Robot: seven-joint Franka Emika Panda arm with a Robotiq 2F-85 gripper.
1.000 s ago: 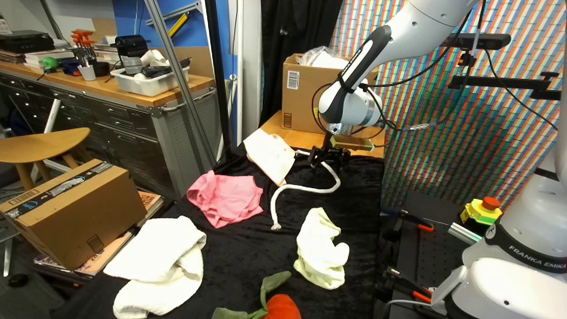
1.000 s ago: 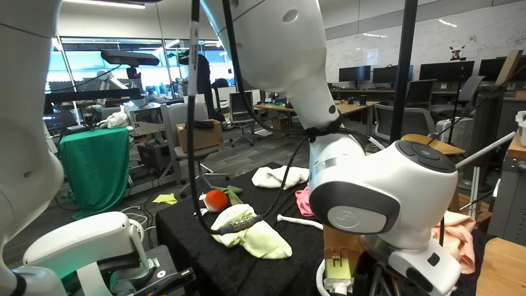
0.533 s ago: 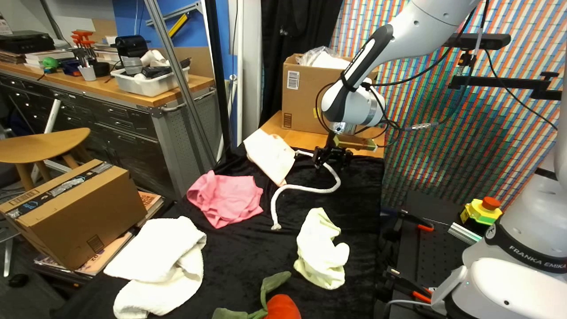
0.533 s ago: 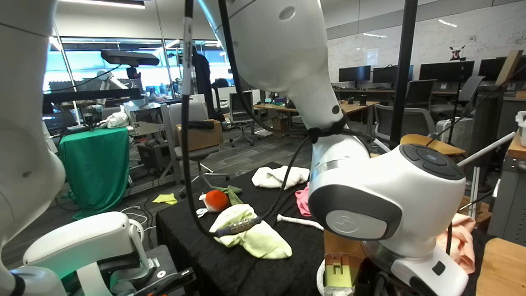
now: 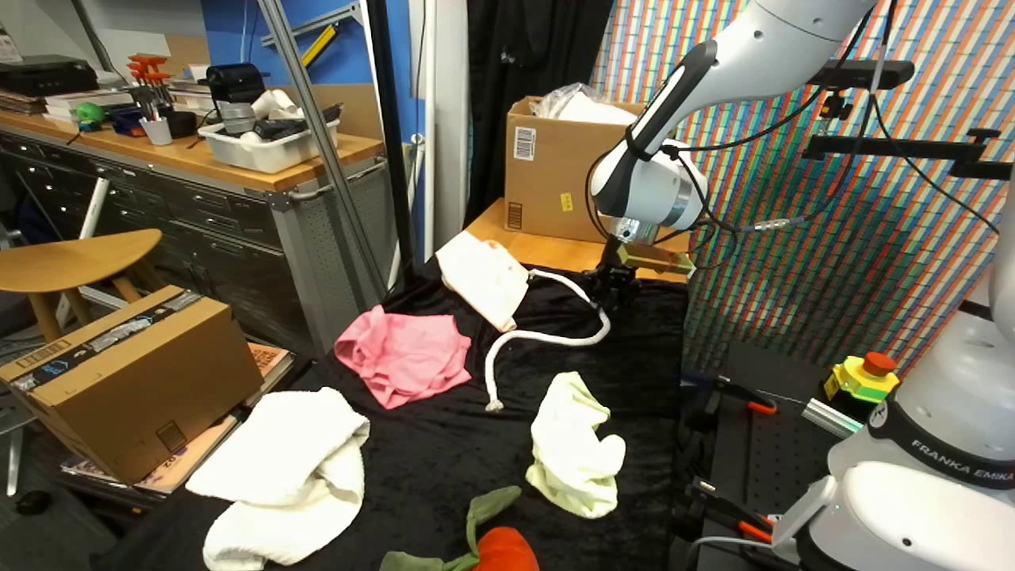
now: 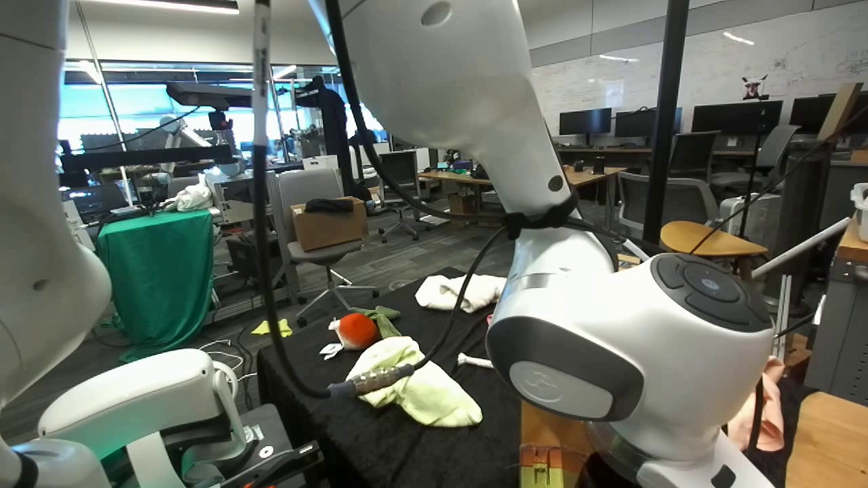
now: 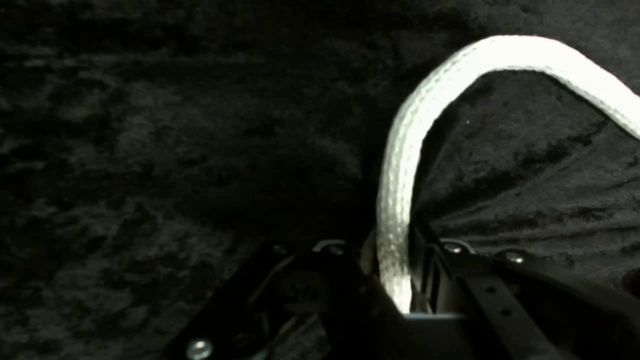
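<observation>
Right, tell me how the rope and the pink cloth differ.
The rope is white, while the pink cloth is, as named, pink. The rope is long and thin and lies in winding bends; the pink cloth is broad and crumpled into a loose heap. The rope passes between the jaws of the gripper, whereas the pink cloth lies well away from it. Both rest on the black cloth.
</observation>
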